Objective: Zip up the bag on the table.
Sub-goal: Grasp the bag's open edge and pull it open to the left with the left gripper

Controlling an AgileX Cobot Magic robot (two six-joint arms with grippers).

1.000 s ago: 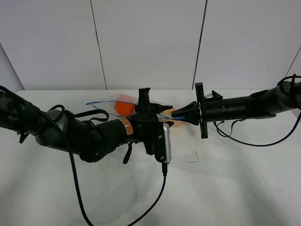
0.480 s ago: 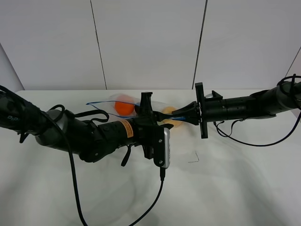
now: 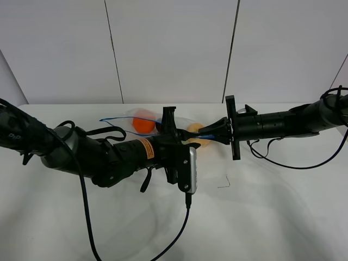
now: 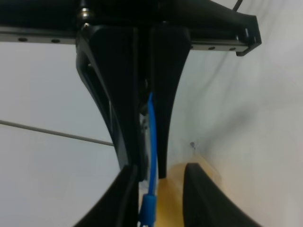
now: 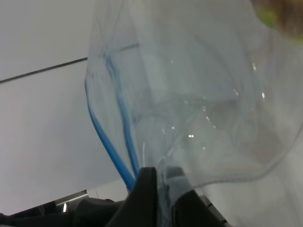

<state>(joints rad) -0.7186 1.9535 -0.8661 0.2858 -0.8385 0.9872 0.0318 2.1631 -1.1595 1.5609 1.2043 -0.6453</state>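
The clear bag (image 3: 136,115) lies at the back of the white table (image 3: 272,212), with an orange item (image 3: 144,125) and a yellow one (image 3: 194,129) inside. My right gripper (image 3: 202,132) is shut on its blue zipper strip (image 4: 151,137); the right wrist view shows the bag (image 5: 189,118) hanging from that pinch (image 5: 163,184). My left gripper (image 4: 161,170) faces the right one, tip to tip. Its jaws are narrow but apart, and the blue slider (image 4: 147,208) sits between them, against one finger (image 4: 124,198). In the high view the left gripper (image 3: 190,138) hides the slider.
A small thin dark mark (image 3: 224,184) lies on the table in front of the grippers. A black cable (image 3: 182,228) hangs from the left wrist toward the front edge, and another (image 3: 283,162) loops under the right arm. A panelled wall stands behind.
The left gripper's jaws have narrowed around the slider and its wrist has shifted slightly toward the front. The right gripper and the bag have stayed put.
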